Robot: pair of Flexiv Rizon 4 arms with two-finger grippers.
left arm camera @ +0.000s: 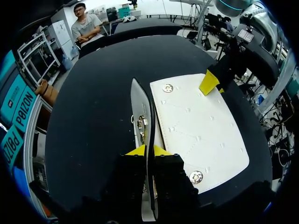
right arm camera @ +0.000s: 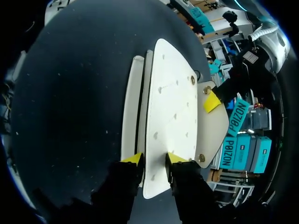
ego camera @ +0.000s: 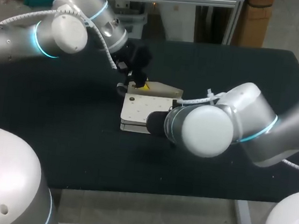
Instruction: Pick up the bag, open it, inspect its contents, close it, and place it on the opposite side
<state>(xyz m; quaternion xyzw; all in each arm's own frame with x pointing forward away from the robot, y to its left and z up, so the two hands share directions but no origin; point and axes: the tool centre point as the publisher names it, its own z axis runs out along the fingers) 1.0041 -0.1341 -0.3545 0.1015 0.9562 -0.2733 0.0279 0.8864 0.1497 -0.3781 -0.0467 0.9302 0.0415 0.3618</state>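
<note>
White bag [ego camera: 142, 108] lies mid-table [ego camera: 58, 107]. Left gripper [left arm camera: 148, 151] is nearly closed, pinching a thin edge on the bag's far side. Right gripper [right arm camera: 153, 159] is closing on the bag's near-right edge, fingers slightly apart.

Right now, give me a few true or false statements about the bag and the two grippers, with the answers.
1. The bag is white and lies on the black table. True.
2. The bag sits at the table's far right corner. False: it is near the middle of the table.
3. The left gripper has a thin edge of the bag between its fingers. True.
4. Only one gripper is at the bag. False: the right gripper is at it too, at the opposite end.
5. The bag's white face carries no metal fittings. False: round metal studs show on it.
</note>
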